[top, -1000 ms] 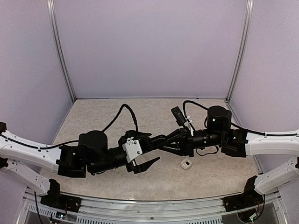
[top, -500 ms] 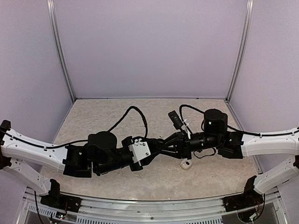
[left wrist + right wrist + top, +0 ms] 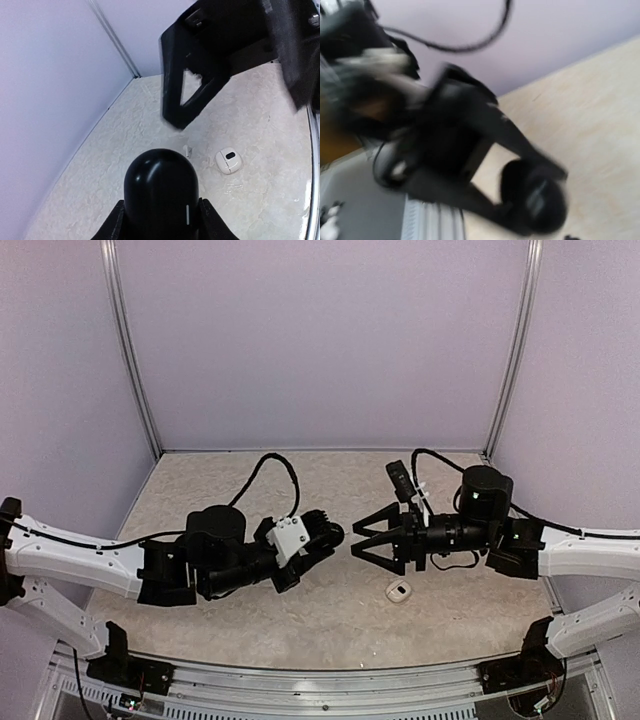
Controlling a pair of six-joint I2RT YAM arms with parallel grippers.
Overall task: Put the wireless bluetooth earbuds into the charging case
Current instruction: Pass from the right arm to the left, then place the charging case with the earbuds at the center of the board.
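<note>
Table bears two white objects; left jaws grip one black pod, right jaws apparently apart.

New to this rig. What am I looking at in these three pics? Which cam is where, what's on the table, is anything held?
This is a robot with a left arm and a right arm, bolted at the near edge of a table. Each arm ends in a two-finger tool. The wide picture comes from a fixed camera above and behind the arms. The other two come from small cameras on the wrists.

The left tool is shut on a black oval pod, seen close up in the left wrist view. The right tool faces it with its fingers spread and holds nothing.

On the table near the right tool lies a small white object with a dark spot. I cannot tell what it is. The right wrist picture is blurred and shows dark shapes against the table and wall. I cannot make out any earbuds.
</note>
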